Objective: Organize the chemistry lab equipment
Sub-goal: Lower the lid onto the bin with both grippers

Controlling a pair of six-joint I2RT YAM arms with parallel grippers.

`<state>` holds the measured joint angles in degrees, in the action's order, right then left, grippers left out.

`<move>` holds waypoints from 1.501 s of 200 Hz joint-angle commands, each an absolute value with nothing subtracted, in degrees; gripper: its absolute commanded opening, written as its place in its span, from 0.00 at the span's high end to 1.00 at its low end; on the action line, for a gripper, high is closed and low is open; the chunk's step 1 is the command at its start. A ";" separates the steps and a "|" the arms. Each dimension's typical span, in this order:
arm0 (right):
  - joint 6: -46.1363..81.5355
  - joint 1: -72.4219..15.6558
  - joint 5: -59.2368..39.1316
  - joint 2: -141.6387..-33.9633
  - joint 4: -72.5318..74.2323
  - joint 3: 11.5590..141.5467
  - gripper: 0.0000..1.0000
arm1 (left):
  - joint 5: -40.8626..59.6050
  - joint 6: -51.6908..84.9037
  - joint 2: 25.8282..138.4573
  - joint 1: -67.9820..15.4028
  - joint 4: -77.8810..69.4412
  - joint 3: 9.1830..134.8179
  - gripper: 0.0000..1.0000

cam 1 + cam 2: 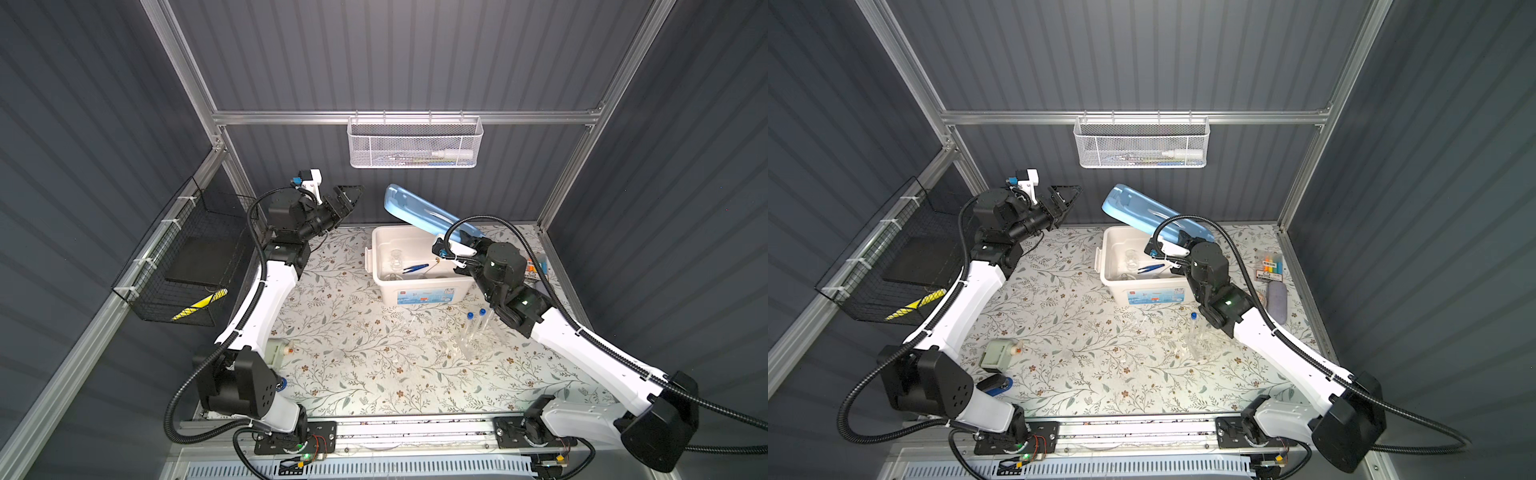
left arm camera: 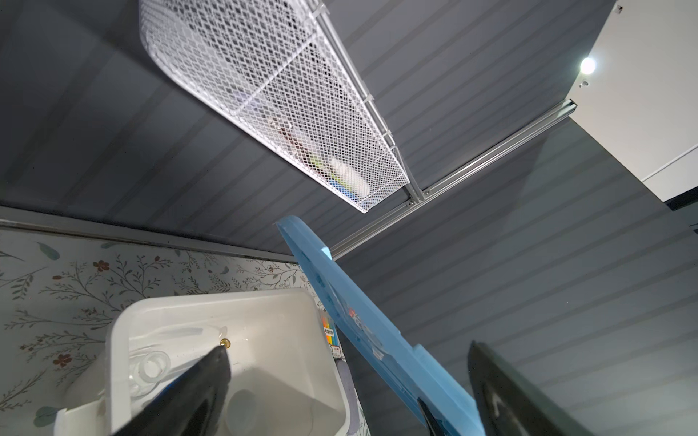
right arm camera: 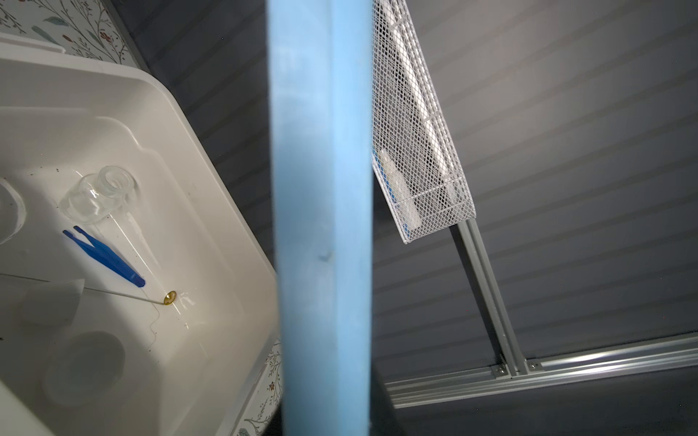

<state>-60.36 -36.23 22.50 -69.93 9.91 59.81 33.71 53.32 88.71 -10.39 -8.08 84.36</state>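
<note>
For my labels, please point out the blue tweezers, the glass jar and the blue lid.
blue tweezers (image 3: pixel 108 259): right wrist view, middle of body.
glass jar (image 3: pixel 90 200): right wrist view, round body.
blue lid (image 1: pixel 415 210): a top view, upper face.

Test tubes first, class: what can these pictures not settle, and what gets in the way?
1. Test tubes: two blue caps show in a top view; any third is lost, clear bodies against the floral mat, right arm overlapping.
2. Right gripper: fingertips hidden behind the blue lid, right wrist view.
3. White mesh basket: contents blurred by mesh, both top views.
4. Blue stapler: mostly under the left arm.
</note>
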 commanded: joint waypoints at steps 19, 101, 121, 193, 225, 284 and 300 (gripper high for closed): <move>-64.53 -36.74 23.67 -71.13 18.60 57.57 0.84 | 37.63 53.88 92.26 -11.98 -5.64 86.48 0.00; -67.28 -37.90 22.63 -74.58 22.41 55.31 0.84 | 39.55 55.77 94.79 -14.87 -7.56 84.50 0.00; -67.83 -38.43 22.97 -75.47 22.99 54.78 0.83 | 39.57 55.78 95.10 -15.70 -7.48 83.63 0.01; -66.66 -39.56 21.75 -74.99 20.23 52.60 0.80 | 38.94 56.30 95.20 -16.61 -8.17 79.15 0.09; -66.24 -39.60 20.19 -73.82 17.10 51.73 0.78 | 38.89 57.39 95.03 -16.68 -11.39 75.45 0.25; -63.36 -39.56 19.10 -72.88 10.96 52.58 0.62 | 38.56 57.00 94.09 -16.79 -12.62 72.43 0.46; -61.22 -39.52 18.11 -72.88 7.12 53.49 0.56 | 38.19 56.68 93.87 -16.79 -12.23 71.68 0.47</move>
<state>-65.34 -39.16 19.90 -73.89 12.75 51.83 38.15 57.67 95.07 -16.47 -10.46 72.82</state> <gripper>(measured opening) 0.402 0.539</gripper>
